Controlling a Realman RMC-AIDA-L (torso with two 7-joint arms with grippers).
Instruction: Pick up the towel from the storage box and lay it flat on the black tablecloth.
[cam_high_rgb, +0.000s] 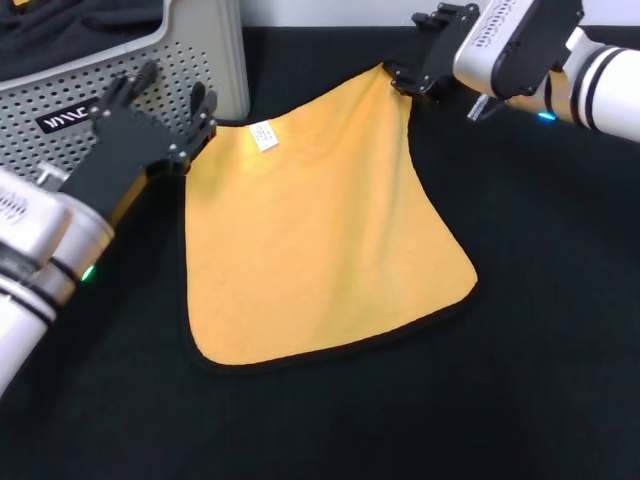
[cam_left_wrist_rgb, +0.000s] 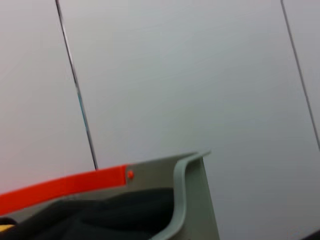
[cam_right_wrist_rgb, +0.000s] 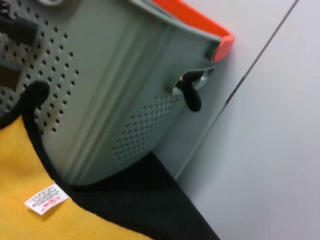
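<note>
left gripper (cam_high_rgb: 190, 125) and right gripper (cam_high_rgb: 405, 78) at towel (cam_high_rgb: 320, 240) corners

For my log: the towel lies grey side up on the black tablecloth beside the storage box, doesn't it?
Not quite: in the head view the towel lies orange-yellow side up, white tag showing. It does lie on the black tablecloth beside the storage box.

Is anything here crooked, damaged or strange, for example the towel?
Nothing is damaged. The towel lies orange side up on the black tablecloth, turned at an angle, with its two far corners at the left gripper and right gripper, beside the storage box.
</note>
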